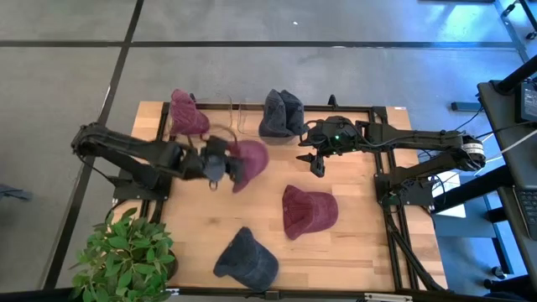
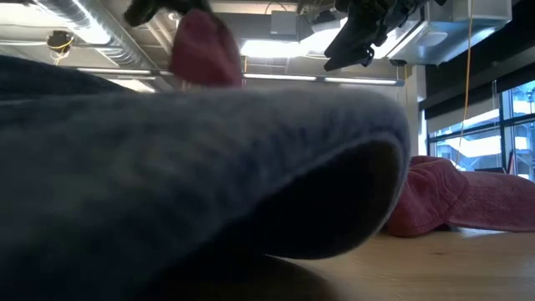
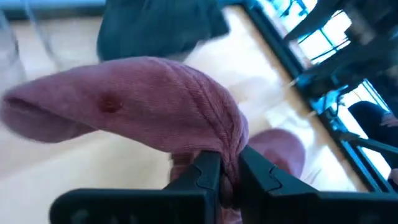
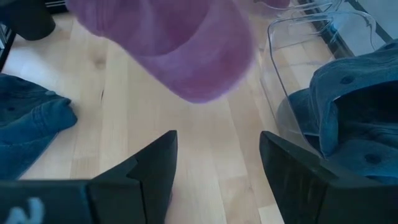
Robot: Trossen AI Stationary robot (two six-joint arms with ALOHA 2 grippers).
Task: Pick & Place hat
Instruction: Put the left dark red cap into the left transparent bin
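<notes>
My left gripper [image 1: 225, 164] is shut on a maroon hat [image 1: 248, 161], raised above the middle of the table; the hat shows large in the left wrist view [image 3: 137, 106] and at the top of the low view [image 2: 205, 50]. My right gripper [image 1: 317, 162] hangs open in the air right of it, touching nothing [image 4: 217, 168]. Another maroon hat [image 1: 187, 113] and a dark blue hat [image 1: 282, 113] sit in clear bins along the far edge. A third maroon hat [image 1: 307, 210] and a dark blue hat [image 1: 246, 257] lie on the table. My left gripper pinches the maroon hat between its two fingers at a gathered fold of the fabric [image 3: 231, 163] on the hat's edge, coming slanted downward from the table's left. The hat is lifted clear of the table and sticks out beyond the fingers toward the right.
The bins' clear walls show between the two hats on the far edge. A potted plant [image 1: 126, 256] sits at the near left corner. A black frame rims the table [image 1: 376, 180]. Bare wood [image 1: 193, 218] shows near the left middle.
</notes>
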